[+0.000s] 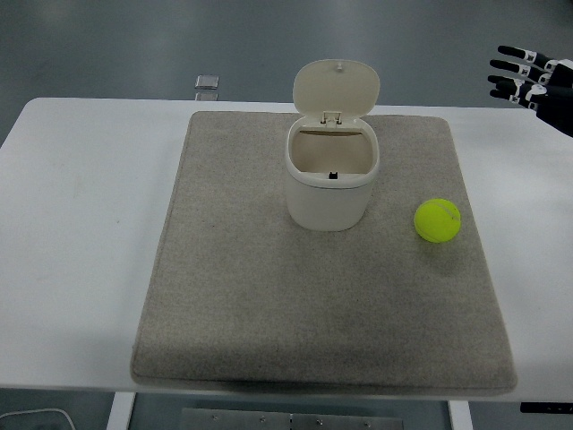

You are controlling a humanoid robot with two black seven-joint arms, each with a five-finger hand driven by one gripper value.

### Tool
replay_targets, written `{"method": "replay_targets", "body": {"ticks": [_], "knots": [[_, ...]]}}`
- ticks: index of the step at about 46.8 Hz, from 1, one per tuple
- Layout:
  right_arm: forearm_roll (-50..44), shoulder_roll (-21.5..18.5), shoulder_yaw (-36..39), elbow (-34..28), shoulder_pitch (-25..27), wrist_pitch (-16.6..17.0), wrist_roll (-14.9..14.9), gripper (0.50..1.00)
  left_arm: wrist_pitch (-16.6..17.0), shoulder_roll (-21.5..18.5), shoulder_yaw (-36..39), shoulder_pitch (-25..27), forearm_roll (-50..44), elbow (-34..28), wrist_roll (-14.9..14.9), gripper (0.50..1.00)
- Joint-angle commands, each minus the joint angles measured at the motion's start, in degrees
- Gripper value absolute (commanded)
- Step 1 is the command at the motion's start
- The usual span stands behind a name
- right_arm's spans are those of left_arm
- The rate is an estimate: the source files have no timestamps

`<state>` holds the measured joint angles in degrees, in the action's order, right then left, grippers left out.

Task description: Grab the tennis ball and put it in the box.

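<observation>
Ball (437, 220) sits right-center on mat (251, 305), box (330, 184) w/ lid up, ready; right hand (530, 79) upper right, fingers spread, holding nothing.

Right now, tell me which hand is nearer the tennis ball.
Right. The right hand hangs at the picture's upper right edge, beyond and to the right of the tennis ball, fingers spread. The left hand is out of view.

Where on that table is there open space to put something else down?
Most of it is free: the white table left of the mat, and the mat's whole near half in front of the box. Tightest is the gap between the box and the ball.
</observation>
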<state>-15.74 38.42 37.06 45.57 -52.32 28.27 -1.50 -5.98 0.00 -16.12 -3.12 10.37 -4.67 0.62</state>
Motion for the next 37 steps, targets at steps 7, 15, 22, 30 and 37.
{"method": "replay_targets", "body": {"ticks": [7, 15, 22, 30, 37], "knots": [[-6.49, 1.57, 0.03, 0.31, 0.12, 5.38, -2.19, 0.913, 0.00, 0.00, 0.03, 0.05, 0.00, 0.01, 0.00, 0.992], [-16.85, 1.48, -0.05, 0.57, 0.12, 6.73, -7.11, 0.913, 0.00, 0.00, 0.03, -0.04, 0.00, 0.01, 0.00, 0.992], [-26.35, 1.57, -0.05, 1.45, 0.12, 6.73, -13.52, 0.911, 0.00, 0.00, 0.03, -0.04, 0.00, 0.01, 0.00, 0.992], [-36.11, 1.66, -0.23, 3.47, 0.20, 6.73, -18.53, 0.911, 0.00, 0.00, -0.05, 0.05, 0.00, 0.01, -0.09, 0.992], [-43.05, 3.50, -0.40, 7.25, 0.38, 6.73, -21.44, 0.911, 0.00, 0.00, 0.03, -0.04, 0.00, 0.01, 0.00, 0.992]]}}
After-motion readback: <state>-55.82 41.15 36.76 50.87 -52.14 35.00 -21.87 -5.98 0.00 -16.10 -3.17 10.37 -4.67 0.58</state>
